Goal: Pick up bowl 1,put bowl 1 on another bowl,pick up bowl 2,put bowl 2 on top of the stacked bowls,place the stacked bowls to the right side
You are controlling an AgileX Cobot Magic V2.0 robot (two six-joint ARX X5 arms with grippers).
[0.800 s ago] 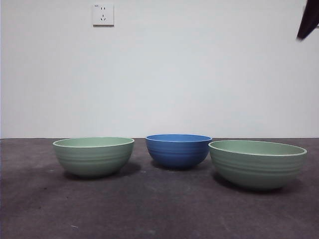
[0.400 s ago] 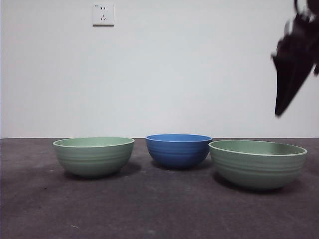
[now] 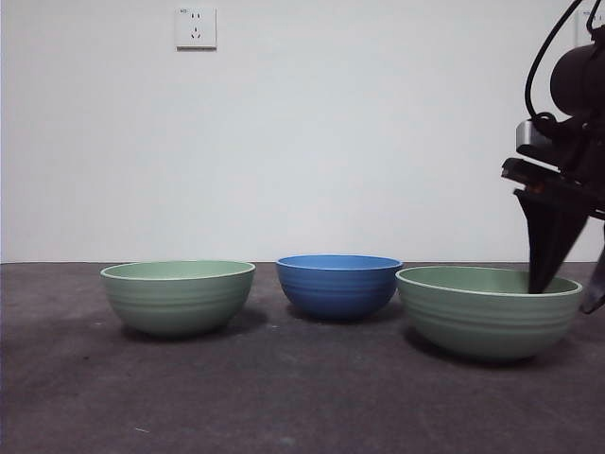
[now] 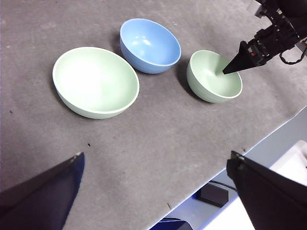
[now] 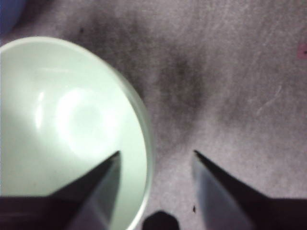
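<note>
Bowl 1, a pale green ribbed bowl with a lighter rim [image 3: 488, 310], sits on the dark grey table [image 3: 284, 397] at the right end of a row of three as the front camera sees it; the round blue ribbed bowl [image 3: 338, 284] stands in the middle, set slightly back, and a second pale green ribbed bowl [image 3: 177, 296] sits at the left end, each apart from its neighbour; the right gripper [image 5: 154, 158] hangs over bowl 1's rim, jaws spread and holding nothing, one inside the bowl and one outside; the left gripper [image 4: 156, 163] waits high above the table, jaws wide apart and empty; a white wall socket [image 3: 196, 27] shows behind.
</note>
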